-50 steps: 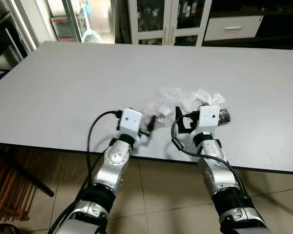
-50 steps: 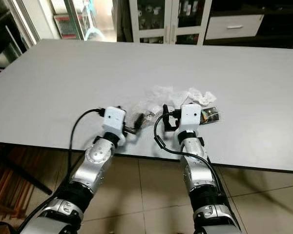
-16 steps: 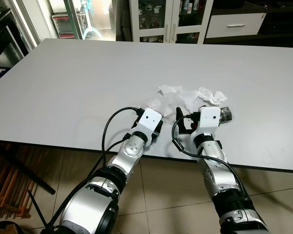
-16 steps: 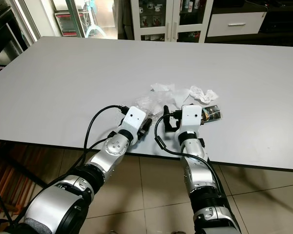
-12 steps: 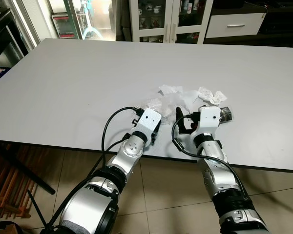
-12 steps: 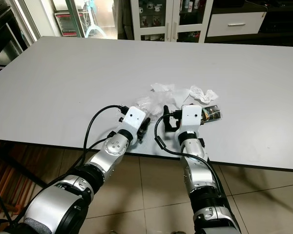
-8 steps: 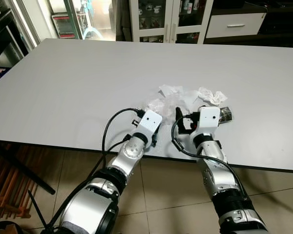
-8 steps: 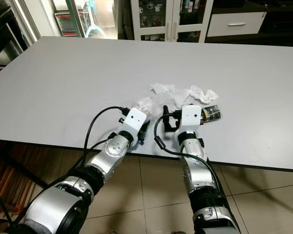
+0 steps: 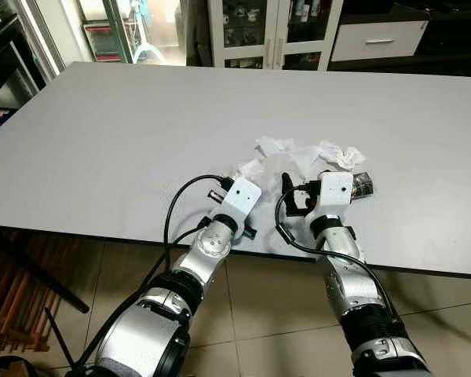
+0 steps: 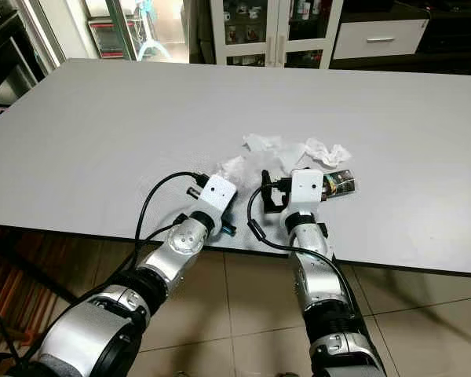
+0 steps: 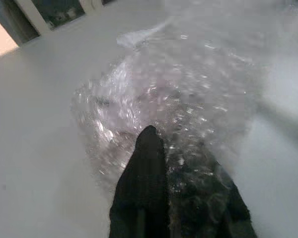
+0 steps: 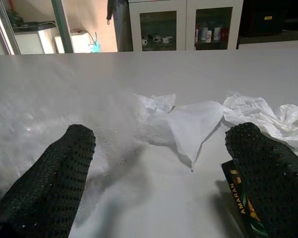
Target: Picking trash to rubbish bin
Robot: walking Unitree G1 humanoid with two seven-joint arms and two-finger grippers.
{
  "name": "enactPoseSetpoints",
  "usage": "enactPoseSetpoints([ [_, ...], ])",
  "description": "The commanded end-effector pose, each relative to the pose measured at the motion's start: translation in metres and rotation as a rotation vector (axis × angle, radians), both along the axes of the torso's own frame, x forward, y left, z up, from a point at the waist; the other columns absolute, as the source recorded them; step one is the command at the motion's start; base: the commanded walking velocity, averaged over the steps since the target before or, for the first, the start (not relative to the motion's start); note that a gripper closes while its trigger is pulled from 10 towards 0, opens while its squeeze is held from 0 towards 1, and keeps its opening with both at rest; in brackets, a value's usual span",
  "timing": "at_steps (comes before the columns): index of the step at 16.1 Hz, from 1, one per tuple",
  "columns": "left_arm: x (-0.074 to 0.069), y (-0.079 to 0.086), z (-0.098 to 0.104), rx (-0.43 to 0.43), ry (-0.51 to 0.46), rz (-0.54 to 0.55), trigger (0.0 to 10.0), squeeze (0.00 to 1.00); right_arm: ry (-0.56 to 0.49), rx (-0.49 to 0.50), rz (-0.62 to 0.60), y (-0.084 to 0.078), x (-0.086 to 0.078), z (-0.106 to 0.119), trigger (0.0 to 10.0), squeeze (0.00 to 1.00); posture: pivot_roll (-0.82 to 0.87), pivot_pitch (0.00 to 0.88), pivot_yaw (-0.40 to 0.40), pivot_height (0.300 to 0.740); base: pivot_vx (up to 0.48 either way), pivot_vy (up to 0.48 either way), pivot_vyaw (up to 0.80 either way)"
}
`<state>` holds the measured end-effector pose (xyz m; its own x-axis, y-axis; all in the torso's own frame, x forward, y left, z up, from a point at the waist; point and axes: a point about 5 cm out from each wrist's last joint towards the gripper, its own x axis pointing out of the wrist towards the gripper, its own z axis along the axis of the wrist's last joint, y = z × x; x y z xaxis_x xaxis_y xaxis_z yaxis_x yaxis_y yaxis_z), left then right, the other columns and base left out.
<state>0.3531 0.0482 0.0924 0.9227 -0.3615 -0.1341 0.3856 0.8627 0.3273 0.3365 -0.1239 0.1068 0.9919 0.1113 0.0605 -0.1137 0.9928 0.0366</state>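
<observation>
Closest to the robot, two silver arms reach up from below to the near edge of a big flat grey surface [image 9: 102,133]. Below the edge you can see a floor of pale tiles [image 9: 267,314].

The left claw [image 11: 181,198] is pushed into a crinkly see-through plastic bag [image 11: 179,99]. In the left wrist view the shiny plastic lies bunched around and over the two black fingers [image 11: 141,188]. The fingers look close together with the plastic between them, so the claw seems to have hold of the bag. From the head, the white wrist block hides the fingers, and a bit of the bag [image 9: 247,167] pokes out just past it.

The right claw [image 12: 161,178] sits just beside it, low over the surface. Its two bumpy black fingers [image 12: 54,173] are spread wide apart and hold nothing. A small dark packet with printed letters [image 12: 241,208] lies next to the finger on the robot's right side, and from the head it peeks out beside the white wrist block [image 9: 363,186].

A little farther, a flat white paper tissue [image 12: 193,124] lies between the two fingers' line of sight. Near it is a crumpled white paper ball [image 9: 339,154], and another scrunched white scrap [image 9: 273,144].

Far back stand white cabinets with glass doors [image 9: 263,31] and a white drawer [image 9: 373,38].
</observation>
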Motion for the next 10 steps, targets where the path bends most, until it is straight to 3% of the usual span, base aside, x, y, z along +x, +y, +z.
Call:
enactPoseSetpoints([
  [1, 0.001, 0.004, 0.004, -0.02, -0.037, 0.025, 10.0, 0.0, 0.01, 0.001, 0.007, 0.002, 0.001, 0.0, 10.0, 0.0, -0.11, 0.03, 0.061, 0.74, 0.0, 0.0, 0.0],
  [9, 0.008, 0.027, 0.036, -0.147, -0.257, 0.162, 10.0, 0.0, 0.008, 0.005, 0.014, 0.004, 0.0, -0.001, 10.0, 0.0, -0.1, 0.016, 0.063, 0.74, 0.0, 0.0, 0.0],
  [10, 0.008, 0.034, 0.046, -0.181, -0.339, 0.214, 10.0, 0.0, 0.002, 0.01, 0.013, 0.004, 0.0, 0.0, 10.0, 0.0, -0.1, 0.013, 0.062, 0.74, 0.0, 0.0, 0.0],
])
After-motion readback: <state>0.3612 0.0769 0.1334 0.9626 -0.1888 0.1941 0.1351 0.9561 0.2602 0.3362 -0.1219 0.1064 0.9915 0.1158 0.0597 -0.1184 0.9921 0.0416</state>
